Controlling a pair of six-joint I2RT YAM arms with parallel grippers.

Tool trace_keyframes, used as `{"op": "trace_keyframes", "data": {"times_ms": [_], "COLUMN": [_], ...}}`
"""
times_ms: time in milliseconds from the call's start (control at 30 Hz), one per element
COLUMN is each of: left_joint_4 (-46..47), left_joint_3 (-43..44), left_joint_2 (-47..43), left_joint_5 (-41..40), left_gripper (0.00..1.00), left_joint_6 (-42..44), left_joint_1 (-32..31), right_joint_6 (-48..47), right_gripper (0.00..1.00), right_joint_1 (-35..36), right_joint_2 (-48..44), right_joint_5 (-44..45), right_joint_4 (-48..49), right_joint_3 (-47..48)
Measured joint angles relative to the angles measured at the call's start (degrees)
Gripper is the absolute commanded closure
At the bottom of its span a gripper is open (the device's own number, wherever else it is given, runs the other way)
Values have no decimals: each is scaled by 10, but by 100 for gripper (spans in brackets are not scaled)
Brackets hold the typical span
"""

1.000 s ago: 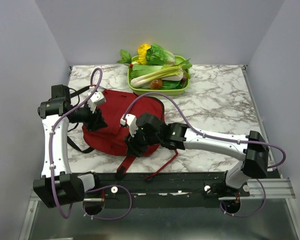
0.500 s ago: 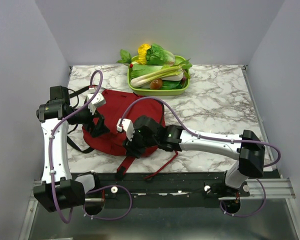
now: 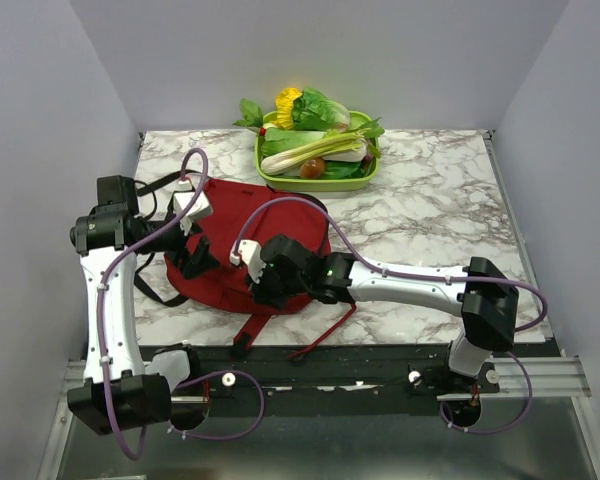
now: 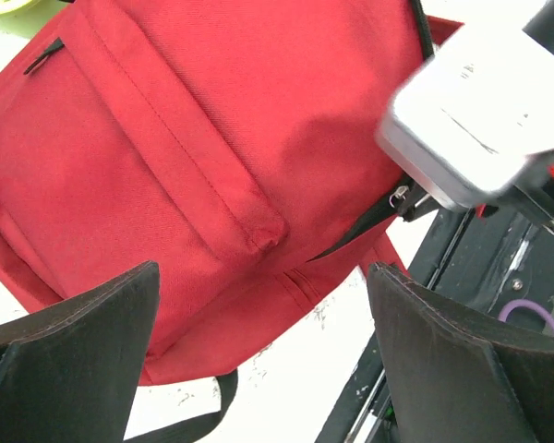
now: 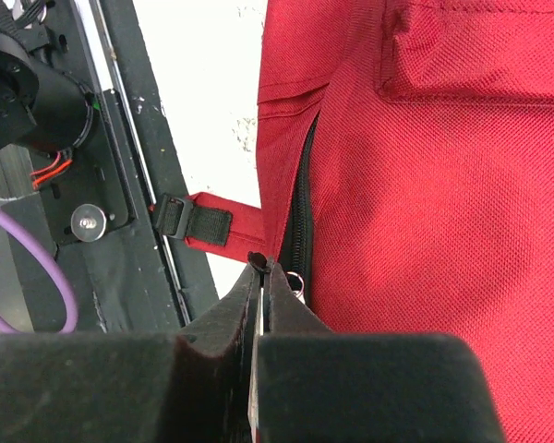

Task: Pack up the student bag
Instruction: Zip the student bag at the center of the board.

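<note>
The student bag (image 3: 230, 225), a dark red backpack, lies flat at the left front of the marble table. My left gripper (image 3: 191, 262) hangs over its left edge, wide open and holding nothing. In the left wrist view the bag (image 4: 212, 138) fills the space beyond the left gripper (image 4: 263, 277). My right gripper (image 3: 265, 290) is at the bag's near edge. In the right wrist view this gripper (image 5: 261, 266) is shut on the small black zipper pull (image 5: 256, 259) at the end of the black zipper (image 5: 302, 212) on the bag (image 5: 425, 185).
A green tray (image 3: 280, 183) heaped with vegetables stands at the back centre. A red strap with a black buckle (image 5: 198, 221) trails over the black rail (image 3: 330, 360) at the table's near edge. The right wrist's white camera housing (image 4: 480, 111) sits close to my left gripper.
My left gripper has opened wide over the bag's left side. The right gripper moved down at the bag's near edge and closed on the zipper pull.
</note>
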Motion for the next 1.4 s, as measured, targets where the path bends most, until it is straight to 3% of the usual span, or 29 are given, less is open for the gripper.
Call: {"op": "trace_keyframes", "data": {"times_ms": [333, 467, 600, 833, 1167, 1333, 1400], "left_joint_4": [-1, 1, 31, 214, 322, 334, 331], "left_joint_3": [-118, -189, -240, -315, -343, -367, -371], "left_joint_2": [-33, -40, -73, -154, -121, -128, -130], "left_joint_5": [8, 14, 13, -12, -50, -57, -63], "left_gripper": [1, 1, 1, 1, 1, 7, 14], "left_joint_6": [155, 215, 184, 45, -11, 5, 17], "left_joint_1": [-14, -68, -145, -262, -288, -293, -299], "right_joint_6": [67, 114, 152, 183, 221, 234, 237], "right_gripper": [99, 99, 99, 99, 99, 99, 99], "right_joint_1": [0, 0, 0, 0, -7, -18, -21], "right_joint_2": [-5, -36, -60, -79, -107, -123, -123], "right_joint_5": [35, 69, 85, 87, 94, 98, 98], "right_joint_4": [1, -2, -1, 0, 0, 1, 0], "right_joint_3": [-7, -37, -39, -47, -82, -89, -89]}}
